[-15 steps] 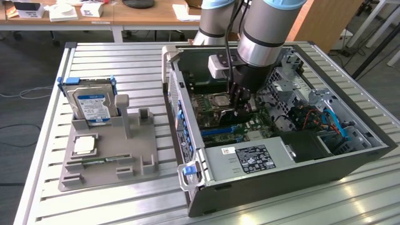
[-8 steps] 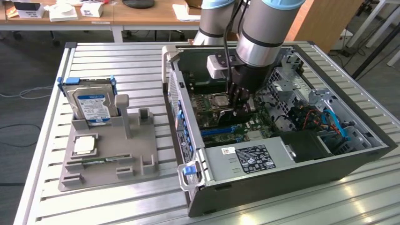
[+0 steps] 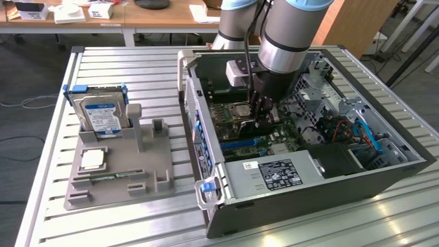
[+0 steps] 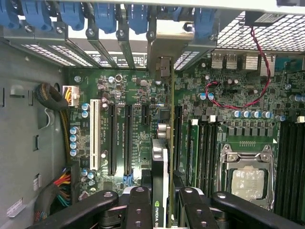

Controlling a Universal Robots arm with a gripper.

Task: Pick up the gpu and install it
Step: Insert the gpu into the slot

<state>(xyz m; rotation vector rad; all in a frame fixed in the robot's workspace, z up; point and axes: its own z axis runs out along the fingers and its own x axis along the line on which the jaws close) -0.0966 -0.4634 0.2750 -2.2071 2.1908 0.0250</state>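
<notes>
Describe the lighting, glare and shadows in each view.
Exterior view: even room light, pale glare on the table slats, computer case interior shaded under the arm. Wrist view: motherboard evenly lit, perforated grille washed out, grey case panel dimmer.

You see the PC case [image 3: 309,206] open on the slatted table [image 3: 51,154]. The arm reaches in from 12 o'clock. The gripper [image 3: 264,114] is low over the motherboard [image 3: 235,126], fingers closed on a dark card, the gpu [image 3: 268,124]. At 9 o'clock of the case lies a grey fixture [image 3: 161,154] w/ a hard drive [image 3: 102,116] upright at its approx. 11 o'clock corner. The PSU [image 3: 274,175] sits at 6 o'clock inside the case.
</notes>
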